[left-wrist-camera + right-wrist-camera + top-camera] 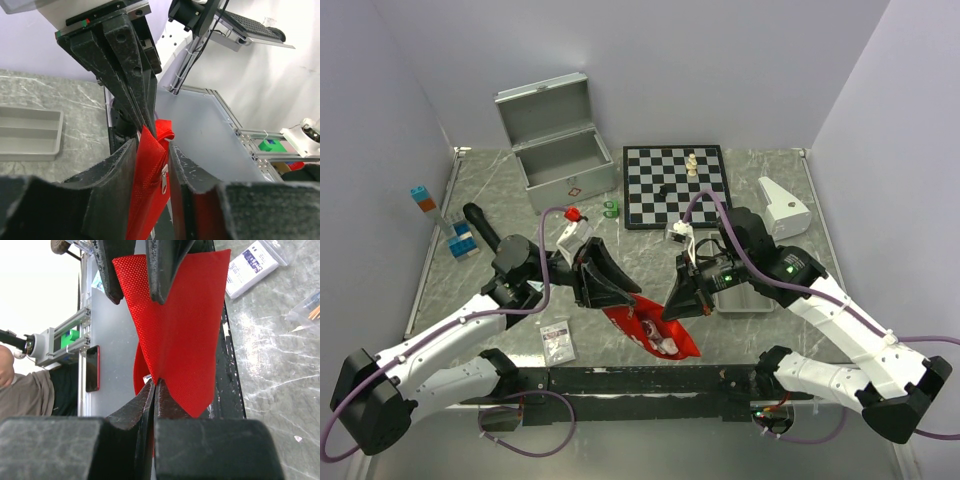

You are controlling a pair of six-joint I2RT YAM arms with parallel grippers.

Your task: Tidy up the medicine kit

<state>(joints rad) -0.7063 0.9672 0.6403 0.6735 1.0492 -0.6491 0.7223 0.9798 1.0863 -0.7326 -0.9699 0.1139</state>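
**Red pouch pinched by right end effector, left still closing on it; case open at back left**

Grey marbled worktop carries everything. Chessboard lies at back centre, with a white piece standing on it. Silver case sits at back left, just beside the chessboard. Its lid is swung up and back, and a small red diamond mark shows on its front wall. A white device lies right of the chessboard. Grey tray is on the right, partly under the right arm.

The pouch is at the near edge, front centre, well apart from the case and held between the two arms. Left end effector is still closing on one edge of the pouch; the left wrist view shows red cloth between both fingers. Right end effector is fully closed on the opposite end. Its tips meet on a fold of the red weave, and the pouch is stretched from there to the left one. There is something white on the pouch's face in the top view; I cannot tell what.

A small clear packet lies flat on the worktop under the left arm. Blue and orange blocks are by the left wall, with more blue blocks nearer. A green bit lies just in front of the case.
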